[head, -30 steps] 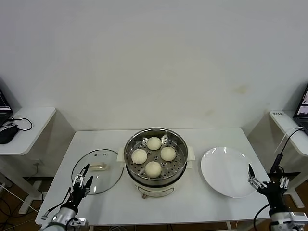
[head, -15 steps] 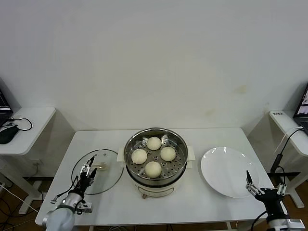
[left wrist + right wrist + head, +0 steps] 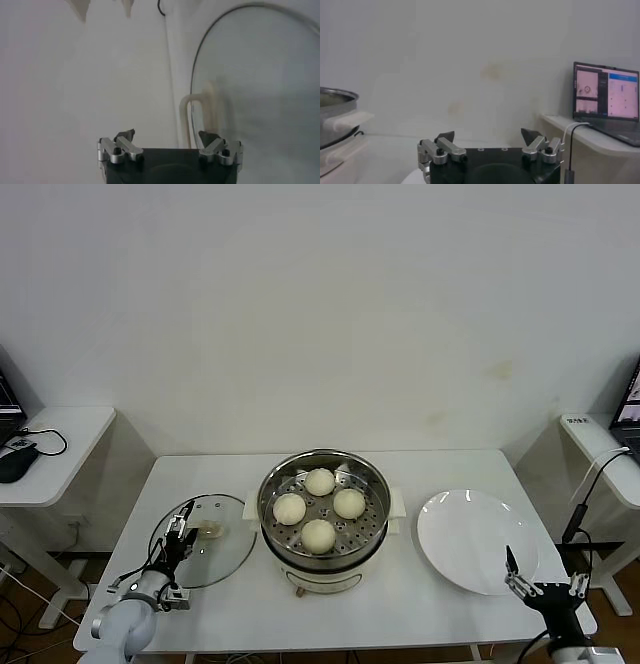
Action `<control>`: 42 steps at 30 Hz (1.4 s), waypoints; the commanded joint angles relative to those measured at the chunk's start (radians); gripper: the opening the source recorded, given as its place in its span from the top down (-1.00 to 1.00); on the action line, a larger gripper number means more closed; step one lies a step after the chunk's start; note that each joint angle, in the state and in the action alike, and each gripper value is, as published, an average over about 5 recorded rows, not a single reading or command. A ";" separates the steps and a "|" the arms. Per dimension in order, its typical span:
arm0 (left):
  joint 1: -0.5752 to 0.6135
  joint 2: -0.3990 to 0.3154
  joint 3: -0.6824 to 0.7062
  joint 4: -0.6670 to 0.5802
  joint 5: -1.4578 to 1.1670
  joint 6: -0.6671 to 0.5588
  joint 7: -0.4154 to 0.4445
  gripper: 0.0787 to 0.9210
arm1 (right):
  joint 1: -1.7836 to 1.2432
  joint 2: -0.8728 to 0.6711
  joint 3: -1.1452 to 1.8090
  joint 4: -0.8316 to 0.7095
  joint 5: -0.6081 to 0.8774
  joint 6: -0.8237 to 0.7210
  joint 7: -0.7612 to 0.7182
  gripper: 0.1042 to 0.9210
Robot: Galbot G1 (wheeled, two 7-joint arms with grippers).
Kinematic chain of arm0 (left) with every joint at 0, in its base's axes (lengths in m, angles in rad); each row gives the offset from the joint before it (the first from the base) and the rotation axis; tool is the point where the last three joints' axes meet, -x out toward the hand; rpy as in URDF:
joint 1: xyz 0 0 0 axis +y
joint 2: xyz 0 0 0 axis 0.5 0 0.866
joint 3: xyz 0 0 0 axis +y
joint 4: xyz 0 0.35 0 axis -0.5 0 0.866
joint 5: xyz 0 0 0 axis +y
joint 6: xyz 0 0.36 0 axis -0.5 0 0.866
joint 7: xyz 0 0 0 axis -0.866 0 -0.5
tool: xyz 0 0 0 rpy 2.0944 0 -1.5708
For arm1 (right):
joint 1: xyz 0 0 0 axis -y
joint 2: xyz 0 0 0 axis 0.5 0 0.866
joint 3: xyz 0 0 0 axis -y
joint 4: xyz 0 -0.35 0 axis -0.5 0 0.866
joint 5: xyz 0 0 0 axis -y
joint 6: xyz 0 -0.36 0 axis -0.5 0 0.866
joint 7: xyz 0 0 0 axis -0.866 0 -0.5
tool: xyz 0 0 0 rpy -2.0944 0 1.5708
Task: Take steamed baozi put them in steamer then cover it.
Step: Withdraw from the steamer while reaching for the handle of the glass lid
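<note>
With all four baozi point(image 3: 319, 509) in the steamer point(image 3: 323, 517), my wide-open, empty left gripper point(image 3: 178, 536) hovers nearest the lid's handle point(image 3: 208, 531), just left of it.

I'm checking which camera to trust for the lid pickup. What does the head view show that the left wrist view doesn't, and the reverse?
Only the head view shows the steamer with four steamed baozi inside, the white plate and the open right gripper raised above the table's near right corner. Only the left wrist view shows close up how the cover's handle stands ahead, between the open fingers. Both show the cover lying flat on the table and the left gripper open near its handle.
</note>
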 commanded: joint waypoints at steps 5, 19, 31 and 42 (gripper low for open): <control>-0.039 0.003 0.018 0.025 -0.019 0.018 0.019 -0.77 | -0.010 0.006 -0.012 -0.006 -0.014 0.006 -0.005 -0.76; -0.065 -0.016 0.036 0.053 -0.070 0.035 0.026 -0.77 | -0.015 0.020 -0.037 -0.018 -0.041 0.014 -0.010 -0.76; -0.067 -0.006 0.048 0.037 -0.123 0.051 0.067 -0.76 | -0.020 0.031 -0.060 -0.032 -0.065 0.023 -0.014 -0.76; -0.073 0.001 0.051 0.040 -0.121 0.049 0.106 -0.14 | -0.024 0.036 -0.072 -0.036 -0.076 0.026 -0.016 -0.76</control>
